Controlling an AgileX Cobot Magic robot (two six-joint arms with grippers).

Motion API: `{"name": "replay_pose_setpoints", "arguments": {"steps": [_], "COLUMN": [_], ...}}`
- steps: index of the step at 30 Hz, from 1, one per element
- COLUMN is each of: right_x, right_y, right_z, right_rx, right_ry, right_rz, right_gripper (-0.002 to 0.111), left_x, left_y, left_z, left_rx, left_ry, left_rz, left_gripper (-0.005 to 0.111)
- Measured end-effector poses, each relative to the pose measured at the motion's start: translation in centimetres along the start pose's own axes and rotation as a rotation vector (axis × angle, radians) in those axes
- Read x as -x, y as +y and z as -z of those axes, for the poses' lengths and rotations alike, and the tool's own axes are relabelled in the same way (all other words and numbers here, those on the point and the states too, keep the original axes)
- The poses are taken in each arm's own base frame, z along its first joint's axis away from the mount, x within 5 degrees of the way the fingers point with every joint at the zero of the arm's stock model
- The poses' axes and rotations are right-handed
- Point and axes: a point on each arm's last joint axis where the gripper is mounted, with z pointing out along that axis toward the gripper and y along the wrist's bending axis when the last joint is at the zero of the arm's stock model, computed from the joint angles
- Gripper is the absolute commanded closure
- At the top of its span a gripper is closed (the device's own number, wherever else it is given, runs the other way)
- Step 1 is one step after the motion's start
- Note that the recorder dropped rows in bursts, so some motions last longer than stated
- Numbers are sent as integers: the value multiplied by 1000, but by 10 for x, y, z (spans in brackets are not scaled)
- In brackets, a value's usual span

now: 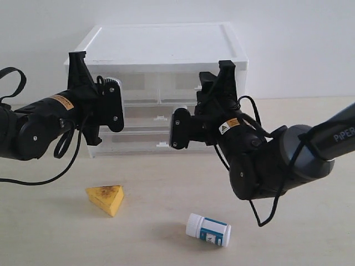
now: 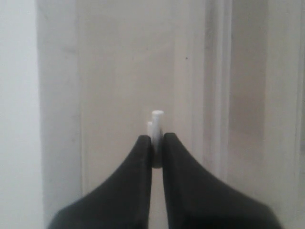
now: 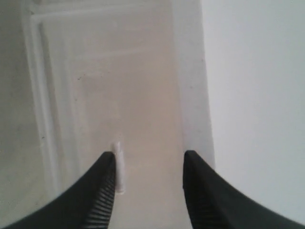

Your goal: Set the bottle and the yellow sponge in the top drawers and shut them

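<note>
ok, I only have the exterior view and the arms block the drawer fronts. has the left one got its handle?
Observer: Yes. The left wrist view shows the left fingers shut on the top left drawer's white handle, whose tip sticks out past them.
Operator: and the right?
Observer: No grip there. The right fingers stand apart, and the top right drawer's handle sits in the gap between them.
Operator: centred in the gap?
Observer: No. It lies right beside one finger, with a wide gap to the other. I cannot tell whether it touches.
</note>
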Motion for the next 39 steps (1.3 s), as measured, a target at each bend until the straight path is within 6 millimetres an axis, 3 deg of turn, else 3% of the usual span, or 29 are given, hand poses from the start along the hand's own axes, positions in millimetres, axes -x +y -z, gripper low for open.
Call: {"name": "replay_pose_setpoints", "arguments": {"steps": [9, 15, 35, 39], "right_x": [-2, -16, -13, -12], "right_y": [14, 13, 11, 11], "right_z": [-2, -6, -9, -10], "right_rx": [60, 46, 44, 43], "right_ry": [18, 48, 27, 23], "right_rz": [12, 18, 16, 31], "right_gripper": [68, 68, 68, 84], "left_x": [0, 0, 0, 0], "left_y": [0, 0, 0, 0], "left_z": [0, 0, 0, 0], "left_rx": [0, 0, 0, 0], "left_ry": [-1, -1, -1, -1], "left_rz": [-2, -2, -2, -2], "left_gripper": [103, 103, 103, 103]}}
